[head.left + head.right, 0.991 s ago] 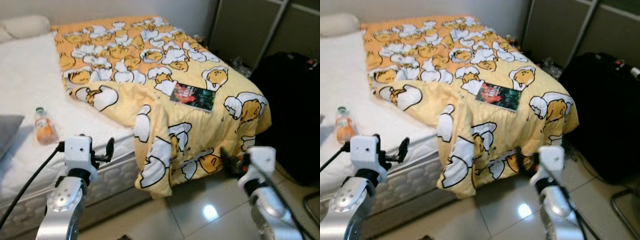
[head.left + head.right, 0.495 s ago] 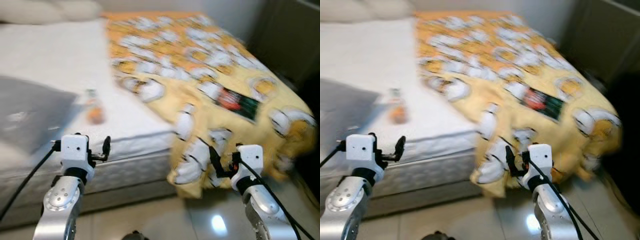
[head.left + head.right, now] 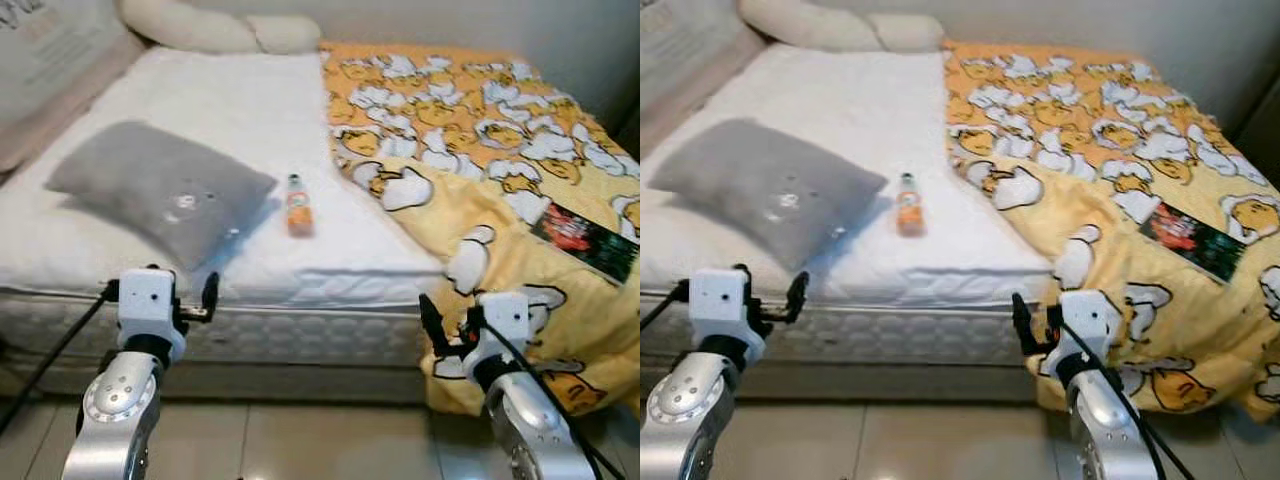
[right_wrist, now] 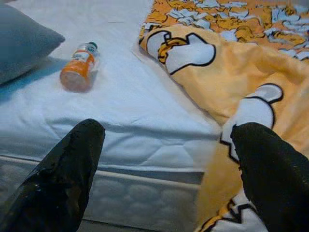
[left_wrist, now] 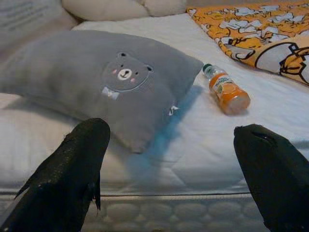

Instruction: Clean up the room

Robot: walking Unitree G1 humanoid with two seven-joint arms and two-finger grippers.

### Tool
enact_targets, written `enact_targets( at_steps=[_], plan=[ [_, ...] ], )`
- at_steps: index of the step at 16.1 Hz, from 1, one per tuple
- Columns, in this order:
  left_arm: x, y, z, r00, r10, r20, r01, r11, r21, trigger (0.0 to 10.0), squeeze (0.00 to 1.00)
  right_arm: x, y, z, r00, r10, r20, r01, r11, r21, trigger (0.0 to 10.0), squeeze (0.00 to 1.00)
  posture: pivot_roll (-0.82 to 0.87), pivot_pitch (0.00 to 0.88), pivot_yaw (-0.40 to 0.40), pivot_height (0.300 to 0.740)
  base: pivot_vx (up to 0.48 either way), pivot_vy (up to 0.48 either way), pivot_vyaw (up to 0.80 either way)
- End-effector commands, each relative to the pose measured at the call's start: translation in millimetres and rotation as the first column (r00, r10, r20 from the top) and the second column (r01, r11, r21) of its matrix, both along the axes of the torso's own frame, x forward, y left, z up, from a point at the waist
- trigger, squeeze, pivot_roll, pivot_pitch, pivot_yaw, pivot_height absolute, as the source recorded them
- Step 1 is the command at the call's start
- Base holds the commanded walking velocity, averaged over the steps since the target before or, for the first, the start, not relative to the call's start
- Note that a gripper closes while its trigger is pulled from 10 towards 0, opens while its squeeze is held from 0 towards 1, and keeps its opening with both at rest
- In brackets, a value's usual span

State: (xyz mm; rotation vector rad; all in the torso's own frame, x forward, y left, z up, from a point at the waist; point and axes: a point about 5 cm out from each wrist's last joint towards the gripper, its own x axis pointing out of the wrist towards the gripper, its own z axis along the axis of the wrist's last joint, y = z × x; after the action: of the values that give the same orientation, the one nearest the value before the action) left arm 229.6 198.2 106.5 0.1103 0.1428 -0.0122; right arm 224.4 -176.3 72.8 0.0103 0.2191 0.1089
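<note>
Both my grippers, left gripper (image 5: 171, 169) and right gripper (image 4: 166, 169), fingers spread, empty, before bed (image 3: 330, 290); bottle (image 3: 298, 206) lying beside pillow (image 3: 160, 190).

bed (image 3: 330, 275), pillow (image 3: 165, 185), bottle (image 3: 298, 206) (orange), blanket (image 3: 480, 130)

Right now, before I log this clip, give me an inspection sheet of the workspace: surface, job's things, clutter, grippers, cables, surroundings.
Surface: bed with white sheet, mattress edge facing the robot.
Job's things: orange bottle lying on the sheet; book lying on the yellow blanket, which hangs over the bed's edge.
Clutter: grey pillow beside the bottle, apart from it; white pillows at the head.
Grippers: left gripper open, empty, short of the mattress; right gripper open, empty, facing the blanket's edge.
Cables: black cable at the left arm, another at the right.
Surroundings: tiled floor.
</note>
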Motion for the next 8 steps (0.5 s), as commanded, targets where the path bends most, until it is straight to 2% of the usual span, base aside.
enact_targets(
  at_steps=[1,4,7,8],
  plan=[
    [3.1,-9.2,6.0,0.999,-0.023,0.029,0.024,1.000,-0.020,10.0,0.00,-0.9,-6.3,1.2,1.000,-0.016,-0.010,0.016,1.000,0.002,10.0,0.00,0.02,0.000,-0.011,0.740,0.000,0.000,0.00],
    [4.7,-15.2,6.2,0.998,-0.052,0.036,0.053,0.999,-0.004,10.0,0.00,0.2,-7.1,2.3,1.000,-0.015,-0.007,0.015,1.000,-0.015,10.0,0.00,0.02,0.000,-0.008,0.740,0.000,0.000,0.00],
    [7.0,-18.4,7.9,0.997,-0.063,0.046,0.063,0.998,0.000,10.0,0.00,4.5,-5.4,5.6,1.000,0.012,0.005,-0.012,0.998,-0.059,10.0,0.00,0.02,0.000,-0.008,0.740,0.315,0.000,0.00],
    [8.1,-18.4,8.2,0.997,-0.063,0.046,0.063,0.998,-0.001,10.0,0.00,7.8,-5.4,6.8,1.000,0.005,0.013,-0.004,0.998,-0.065,10.0,0.00,0.01,0.000,-0.005,0.740,0.281,0.000,0.47]
  ],
)
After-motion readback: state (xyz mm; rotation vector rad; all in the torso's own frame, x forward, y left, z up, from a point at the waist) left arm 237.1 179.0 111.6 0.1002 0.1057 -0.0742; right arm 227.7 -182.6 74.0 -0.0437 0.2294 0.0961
